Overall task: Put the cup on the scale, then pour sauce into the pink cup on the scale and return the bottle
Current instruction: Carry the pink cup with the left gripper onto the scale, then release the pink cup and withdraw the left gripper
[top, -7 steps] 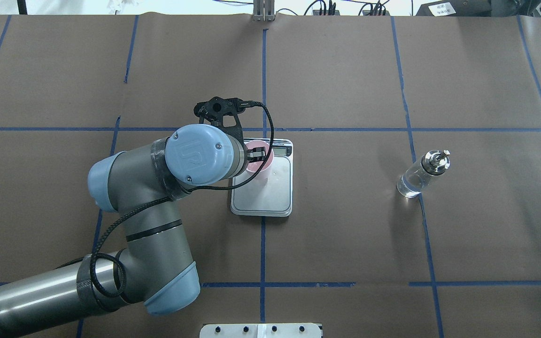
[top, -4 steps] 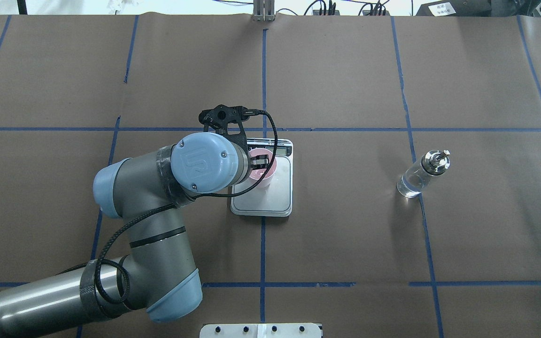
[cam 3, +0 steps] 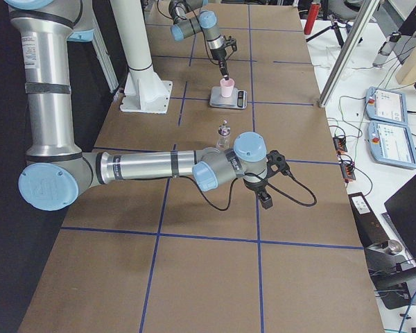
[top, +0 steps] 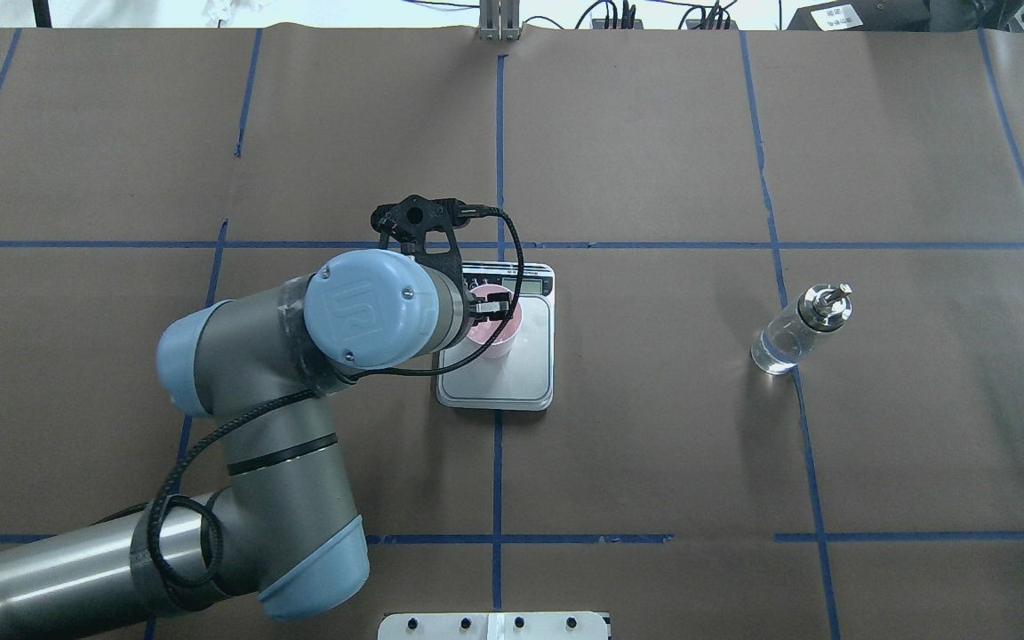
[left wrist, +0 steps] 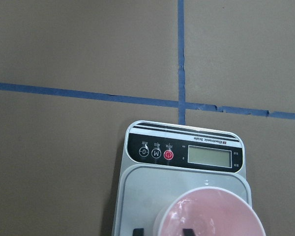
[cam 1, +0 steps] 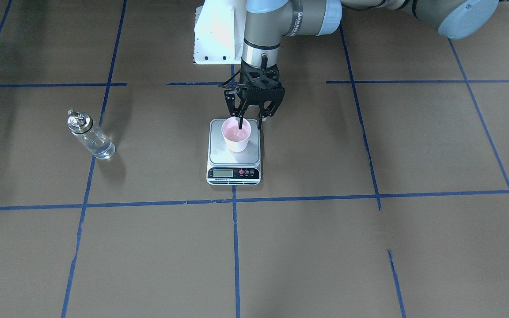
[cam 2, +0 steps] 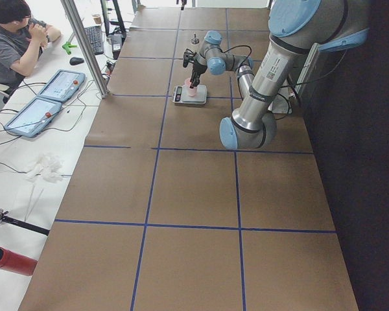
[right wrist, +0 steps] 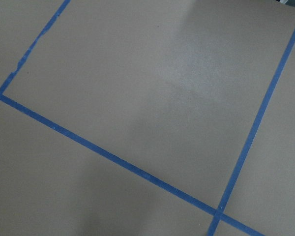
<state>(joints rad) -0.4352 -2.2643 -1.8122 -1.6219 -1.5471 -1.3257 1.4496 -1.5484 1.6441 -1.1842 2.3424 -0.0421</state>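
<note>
My left jaws hang apart astride the rim of the small pale pink tapered cup (top: 503,333), one finger inside, one outside, so it stands upright on the flat silver steel kitchen scale (top: 523,373). Well off right on the brown paper tabletop (top: 654,462) waits the small clear glass bottle (top: 783,342), path unobstructed. My right jaws: apart or together, I cannot tell.
</note>
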